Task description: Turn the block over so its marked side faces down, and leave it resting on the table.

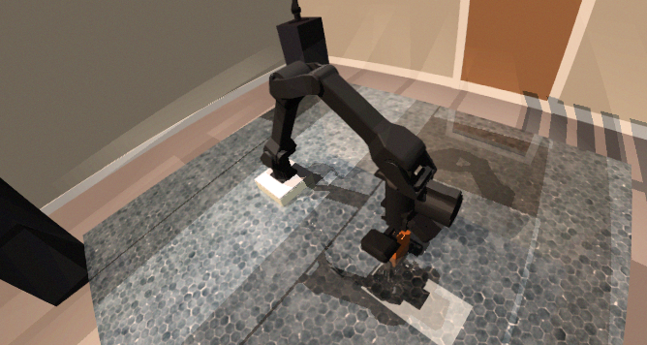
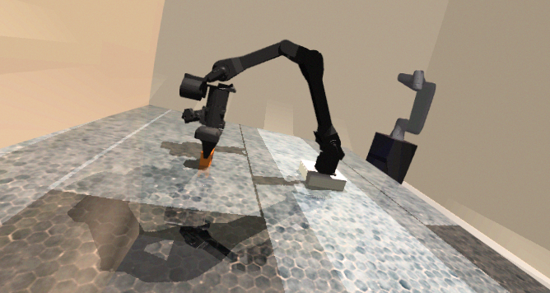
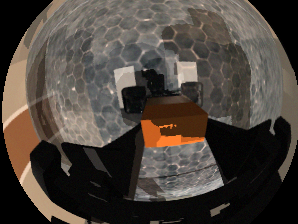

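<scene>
The block (image 1: 400,250) (image 2: 204,160) (image 3: 174,127) is small and orange, sitting on or just above the hexagon-patterned table (image 1: 194,252) (image 2: 370,239) right of centre. My gripper (image 1: 394,252) (image 2: 207,154) (image 3: 173,124) points straight down and is shut on the block, with a dark finger on either side of it. In the wrist view the block shows a dark top face and a bright orange side with faint darker marks. The block's lower part is hidden by the fingers in the top view.
The arm's white base plate (image 1: 281,188) (image 2: 323,180) stands at the table's back left. A black box (image 1: 34,252) sits off the table's left edge. A second grey arm on a dark box (image 2: 395,154) stands beyond the table.
</scene>
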{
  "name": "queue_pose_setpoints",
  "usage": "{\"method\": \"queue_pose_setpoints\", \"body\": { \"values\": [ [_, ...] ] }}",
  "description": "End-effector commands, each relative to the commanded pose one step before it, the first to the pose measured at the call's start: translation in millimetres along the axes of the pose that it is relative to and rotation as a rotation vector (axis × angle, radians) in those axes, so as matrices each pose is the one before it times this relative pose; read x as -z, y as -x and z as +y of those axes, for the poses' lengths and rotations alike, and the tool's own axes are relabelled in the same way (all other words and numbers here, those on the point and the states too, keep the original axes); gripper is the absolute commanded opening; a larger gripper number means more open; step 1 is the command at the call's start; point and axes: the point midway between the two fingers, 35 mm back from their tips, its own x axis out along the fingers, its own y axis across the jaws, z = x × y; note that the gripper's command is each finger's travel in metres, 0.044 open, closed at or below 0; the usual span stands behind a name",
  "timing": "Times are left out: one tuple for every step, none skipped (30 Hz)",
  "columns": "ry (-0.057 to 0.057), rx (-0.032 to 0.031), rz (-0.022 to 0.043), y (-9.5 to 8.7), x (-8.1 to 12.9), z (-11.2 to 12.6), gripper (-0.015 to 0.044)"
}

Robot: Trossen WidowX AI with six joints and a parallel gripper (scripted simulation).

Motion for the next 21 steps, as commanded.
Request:
{"method": "queue_pose_setpoints", "body": {
  "values": [
    [0.0030, -0.00009, 0.00071, -0.83, 0.06, -0.12, 0.0202],
    [0.0000, 0.00000, 0.00000, 0.00, 0.00, 0.00, 0.0195],
    [0.0000, 0.00000, 0.00000, 0.00, 0.00, 0.00, 0.0189],
    [0.0000, 0.00000, 0.00000, 0.00, 0.00, 0.00, 0.0182],
    [0.0000, 0.00000, 0.00000, 0.00, 0.00, 0.00, 0.0175],
    [0.0000, 0.00000, 0.00000, 0.00, 0.00, 0.00, 0.0169],
    [0.0000, 0.00000, 0.00000, 0.00, 0.00, 0.00, 0.0162],
    [0.0000, 0.00000, -0.00001, 1.24, -0.06, 0.00, 0.0136],
    [0.0000, 0.00000, -0.00002, 3.72, -0.15, 0.00, 0.0110],
    [0.0000, 0.00000, -0.00003, 6.22, -0.16, 0.00, 0.0083],
    [0.0000, 0.00000, -0.00002, 7.60, -0.03, 0.00, 0.0057],
    [0.0000, 0.00000, -0.00001, 6.27, 0.11, 0.00, 0.0031],
    [0.0000, 0.00000, 0.00000, 3.77, 0.13, 0.00, 0.0005],
    [0.0000, 0.00000, 0.00000, 1.26, 0.05, 0.00, 0.0000],
    [0.0000, 0.00000, 0.00000, 0.00, 0.00, 0.00, 0.0000],
    [0.0000, 0.00000, 0.00000, 0.00, 0.00, 0.00, 0.0000],
    [0.0000, 0.00002, -0.00235, -0.15, -0.08, 0.00, 0.0000],
    [0.0001, 0.00007, -0.00704, -0.43, -0.24, 0.01, 0.0000],
    [0.0001, 0.00011, -0.01174, -0.71, -0.38, 0.01, 0.0000],
    [0.0002, 0.00012, -0.01422, -0.84, -0.43, 0.02, 0.0000],
    [0.0001, 0.00012, -0.01422, -0.81, -0.39, 0.02, 0.0000]
  ]
}}
